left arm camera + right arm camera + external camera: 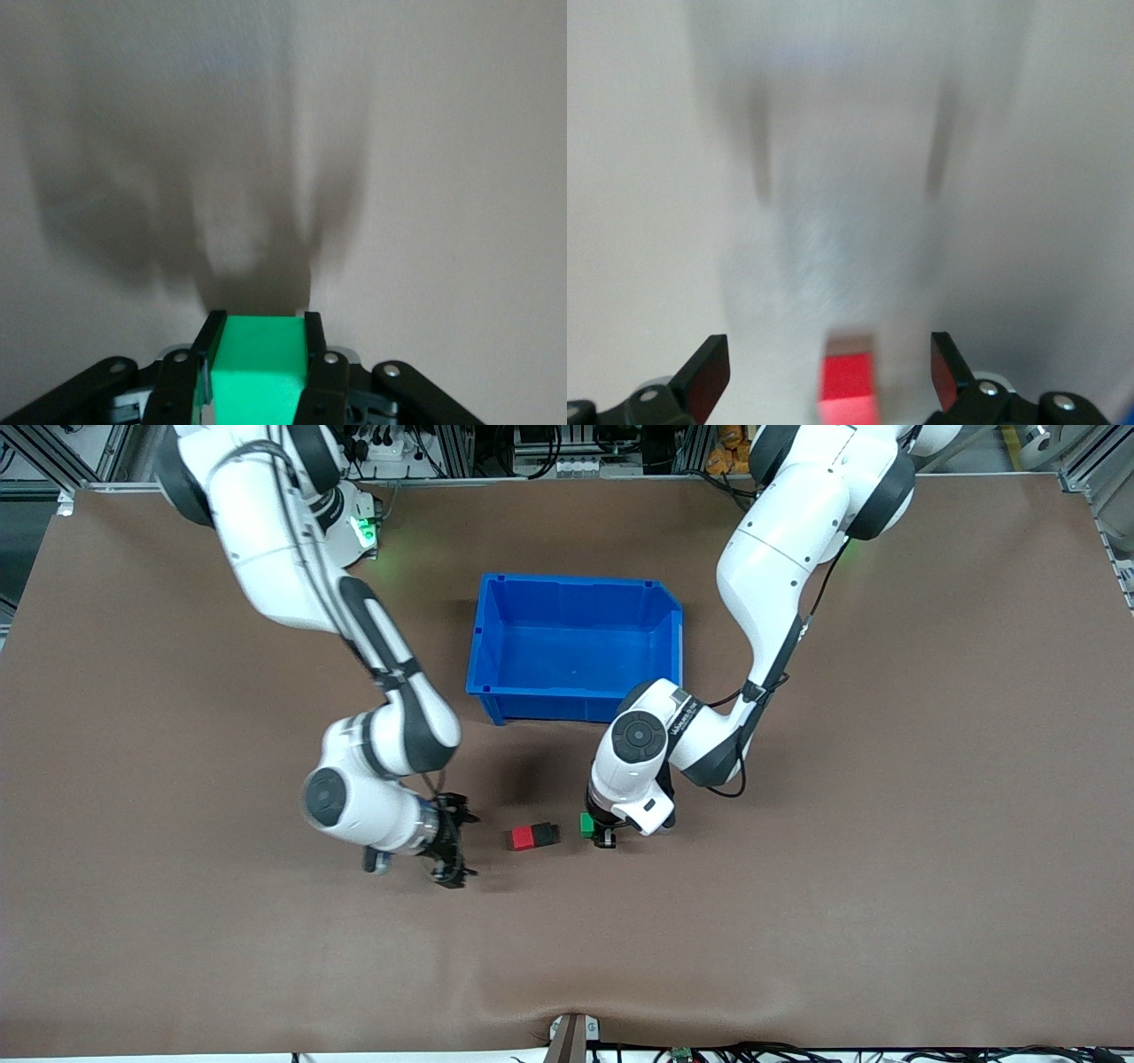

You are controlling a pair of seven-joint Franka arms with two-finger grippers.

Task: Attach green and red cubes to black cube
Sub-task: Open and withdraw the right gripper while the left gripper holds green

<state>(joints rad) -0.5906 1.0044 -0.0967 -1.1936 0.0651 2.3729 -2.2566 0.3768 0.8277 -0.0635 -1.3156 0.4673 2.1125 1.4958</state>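
The red cube and the black cube lie joined side by side on the brown table, nearer to the front camera than the blue bin. My left gripper is shut on the green cube and holds it low, a small gap from the black cube on the left arm's side. In the left wrist view the green cube fills the space between the fingers. My right gripper is open and empty, raised beside the red cube on the right arm's side. The red cube shows between its spread fingers.
An empty blue bin stands on the table, farther from the front camera than the cubes and between the two arms. The brown mat is flat near its front edge.
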